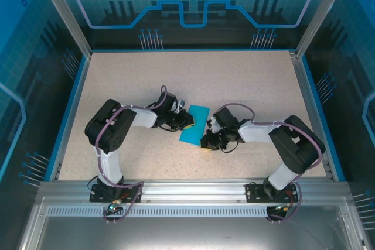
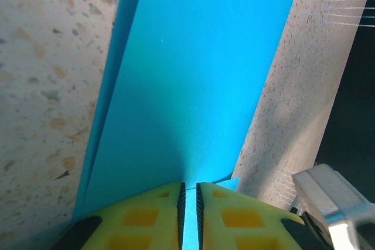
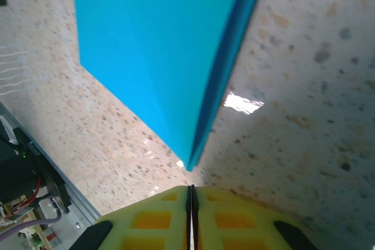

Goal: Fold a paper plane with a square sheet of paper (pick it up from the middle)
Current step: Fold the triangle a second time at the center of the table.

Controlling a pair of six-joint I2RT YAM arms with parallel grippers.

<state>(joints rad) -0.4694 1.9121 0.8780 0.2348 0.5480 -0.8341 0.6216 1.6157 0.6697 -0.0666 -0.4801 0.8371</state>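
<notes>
Tabletop (image 1: pixel 234 80) of speckled beige carries a thin, bright cyan-blue sheet of paper (image 1: pixel 194 124), folded double, at its middle between two black arms. From the left wrist we see the left gripper (image 2: pixel 189 188) with its yellow fingers slightly apart on the paper's near edge, a blue strip showing between them. From the right wrist, the right gripper (image 3: pixel 190 190) has its yellow fingers pressed together just short of the paper's pointed corner, holding nothing.

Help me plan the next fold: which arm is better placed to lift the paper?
Left, likely: the left gripper rests on the paper; the right gripper sits shut, short of its corner.
</notes>
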